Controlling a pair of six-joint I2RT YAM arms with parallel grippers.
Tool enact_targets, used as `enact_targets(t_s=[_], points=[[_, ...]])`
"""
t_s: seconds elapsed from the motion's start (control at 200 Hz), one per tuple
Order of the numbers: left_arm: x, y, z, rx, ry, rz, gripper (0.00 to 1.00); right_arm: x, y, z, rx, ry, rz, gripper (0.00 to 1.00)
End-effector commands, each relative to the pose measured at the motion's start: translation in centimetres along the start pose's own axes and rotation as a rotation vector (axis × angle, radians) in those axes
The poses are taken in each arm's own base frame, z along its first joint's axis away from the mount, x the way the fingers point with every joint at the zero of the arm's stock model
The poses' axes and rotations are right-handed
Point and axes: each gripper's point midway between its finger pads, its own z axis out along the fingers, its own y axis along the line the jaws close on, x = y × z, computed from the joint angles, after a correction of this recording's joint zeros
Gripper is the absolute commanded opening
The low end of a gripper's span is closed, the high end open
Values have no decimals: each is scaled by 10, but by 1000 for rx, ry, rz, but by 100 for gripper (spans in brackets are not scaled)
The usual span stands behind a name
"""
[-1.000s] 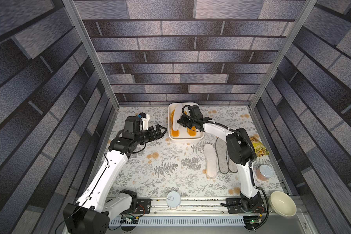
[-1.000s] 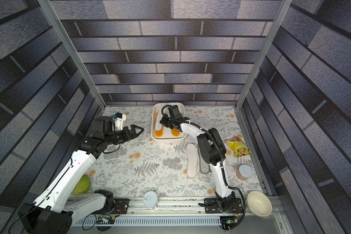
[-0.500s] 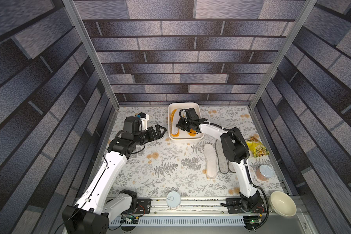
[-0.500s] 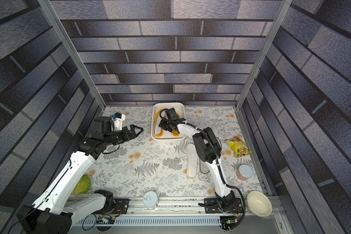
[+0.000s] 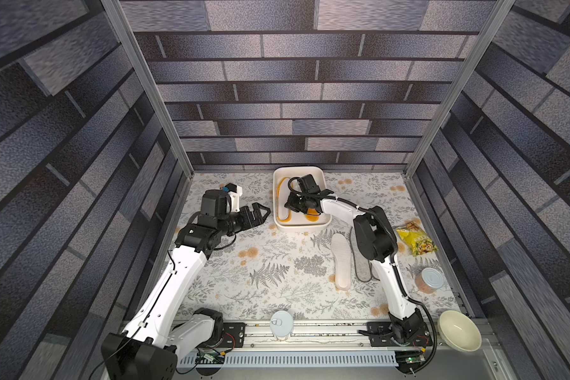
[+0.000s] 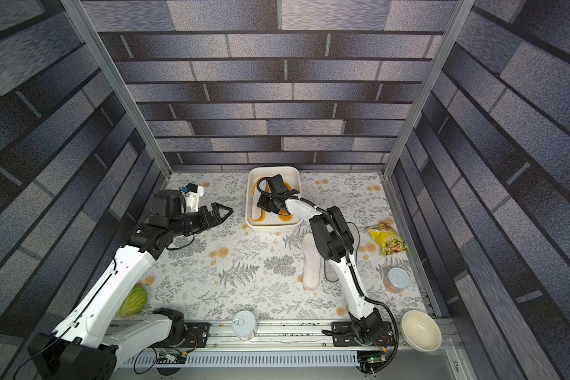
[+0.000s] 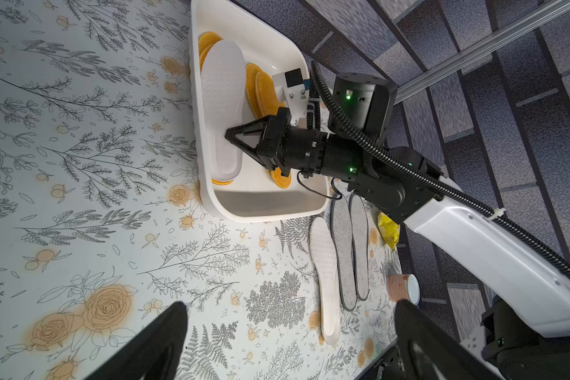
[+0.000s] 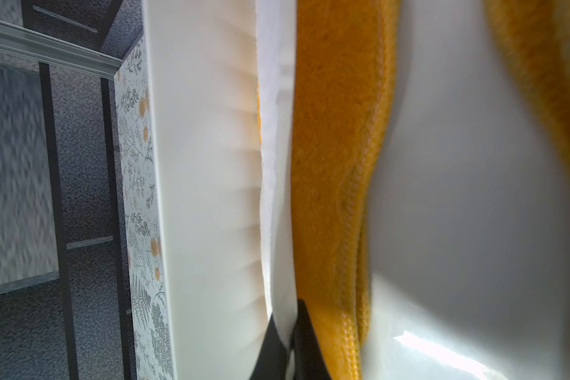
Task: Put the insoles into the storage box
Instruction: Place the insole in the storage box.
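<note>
**A:** Where's the box?

**B:** Seen from above, the box [image 5: 301, 227] sits at twelve o'clock on the table [image 5: 260, 296], close to the far wall. Orange insoles [image 7: 265, 92] lie in it. A white insole [image 7: 222, 98] lies over some of them, along the box's nine o'clock wall.

**A:** And the right gripper?

**B:** The right gripper [image 7: 227, 135] is down inside the box, pinched on that white insole's edge. Its wrist view shows a black fingertip [image 8: 306, 348] on either side. The right arm [image 5: 375, 237] rises from the near rail, elbow bent high, forearm sloping down toward eleven o'clock.

**A:** The left one?

**B:** The left gripper [image 5: 263, 210] hovers at nine o'clock of the box, just clear of its wall, fingers spread wide and empty. The left arm [image 5: 185, 263] has its forearm roughly level, pointing to one o'clock.

**A:** Anything outside the box?

**B:** At five o'clock of it, a second white insole [image 5: 341, 260] and two grey insoles [image 7: 346, 250] lie side by side on the table.
</note>
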Motion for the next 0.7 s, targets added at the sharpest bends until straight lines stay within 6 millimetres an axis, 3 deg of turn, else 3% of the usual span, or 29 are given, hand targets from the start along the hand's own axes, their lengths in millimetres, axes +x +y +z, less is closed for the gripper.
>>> enact_targets(t_s=[0.0,0.381,0.696], points=[[1,3,4,6,5,-16,100,7,-3,5,10,38,-16,0],[2,4,5,3,9,-19,100,6,19,1,-92,44,-72,0],[3,4,4,4,10,-23,100,10,3,4,-39,51,-28,0]])
